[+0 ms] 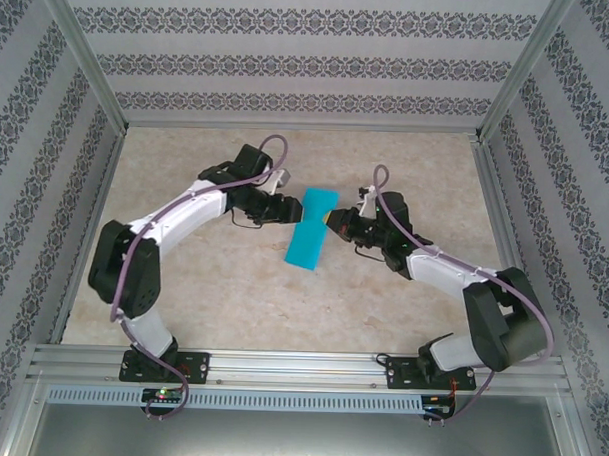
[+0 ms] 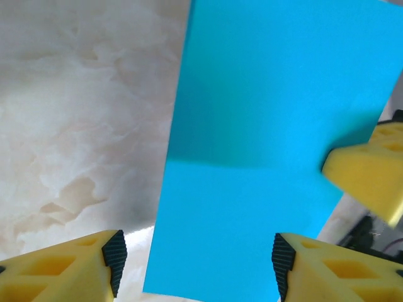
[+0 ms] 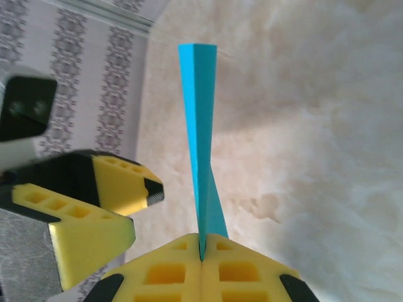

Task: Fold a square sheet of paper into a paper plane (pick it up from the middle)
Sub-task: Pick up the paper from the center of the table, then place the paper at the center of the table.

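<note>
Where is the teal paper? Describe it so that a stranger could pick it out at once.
Start at the marbled beige table inside the patterned walls and look to its middle, between the left claw and the right claw. There the teal paper is a long folded strip, one edge pinched in the right claw. Nothing else on the table is blue.

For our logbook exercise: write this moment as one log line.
right hand: shut on paper | left hand: open, near paper | paper: folded

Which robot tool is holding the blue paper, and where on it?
The right tool is pinched shut on the blue paper, gripping one long edge about halfway along. The left tool is open and grips nothing.
</note>
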Controlling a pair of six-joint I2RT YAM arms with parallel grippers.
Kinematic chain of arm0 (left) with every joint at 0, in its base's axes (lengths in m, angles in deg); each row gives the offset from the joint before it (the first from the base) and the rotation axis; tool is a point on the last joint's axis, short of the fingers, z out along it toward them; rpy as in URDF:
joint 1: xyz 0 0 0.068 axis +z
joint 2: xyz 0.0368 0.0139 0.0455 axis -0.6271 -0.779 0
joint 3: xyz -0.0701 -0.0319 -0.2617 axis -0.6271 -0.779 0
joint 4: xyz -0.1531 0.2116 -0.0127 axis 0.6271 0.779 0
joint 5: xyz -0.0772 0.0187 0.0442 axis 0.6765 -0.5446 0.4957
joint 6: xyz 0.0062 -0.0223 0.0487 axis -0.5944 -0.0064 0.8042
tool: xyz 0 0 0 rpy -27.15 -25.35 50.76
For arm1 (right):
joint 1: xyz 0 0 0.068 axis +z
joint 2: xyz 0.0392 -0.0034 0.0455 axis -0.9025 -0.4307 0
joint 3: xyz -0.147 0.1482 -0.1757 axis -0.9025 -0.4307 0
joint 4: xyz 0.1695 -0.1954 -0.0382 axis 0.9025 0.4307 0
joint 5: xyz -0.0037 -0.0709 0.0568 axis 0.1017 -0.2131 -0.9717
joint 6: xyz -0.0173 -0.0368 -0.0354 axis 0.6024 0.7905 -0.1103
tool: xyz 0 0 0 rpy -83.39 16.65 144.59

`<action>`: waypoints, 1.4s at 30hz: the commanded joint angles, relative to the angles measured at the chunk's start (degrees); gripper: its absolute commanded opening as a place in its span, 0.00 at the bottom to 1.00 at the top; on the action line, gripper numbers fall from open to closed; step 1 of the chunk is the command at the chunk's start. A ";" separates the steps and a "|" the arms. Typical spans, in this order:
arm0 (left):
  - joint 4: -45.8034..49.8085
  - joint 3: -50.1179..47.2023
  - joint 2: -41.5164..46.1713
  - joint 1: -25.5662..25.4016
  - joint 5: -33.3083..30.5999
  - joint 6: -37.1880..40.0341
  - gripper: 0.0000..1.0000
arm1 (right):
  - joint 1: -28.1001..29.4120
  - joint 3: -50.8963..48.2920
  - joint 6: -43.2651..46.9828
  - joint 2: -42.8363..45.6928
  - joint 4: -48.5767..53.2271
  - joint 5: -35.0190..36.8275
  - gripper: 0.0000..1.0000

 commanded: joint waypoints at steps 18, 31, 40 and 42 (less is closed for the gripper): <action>-14.46 -9.96 10.49 1.33 12.14 -14.39 0.69 | -5.78 -0.69 -16.64 0.39 -22.21 -11.07 0.00; -6.12 -7.29 12.51 1.86 8.05 -9.52 0.69 | -6.31 -0.61 -15.56 0.64 -20.86 -10.79 0.00; -5.98 -8.06 13.70 1.86 11.26 -11.05 0.68 | -6.30 -0.43 -15.47 0.37 -21.12 -10.57 0.00; -6.53 -8.52 13.82 1.81 12.10 -11.66 0.67 | -6.31 -0.26 -15.39 0.35 -21.06 -10.53 0.00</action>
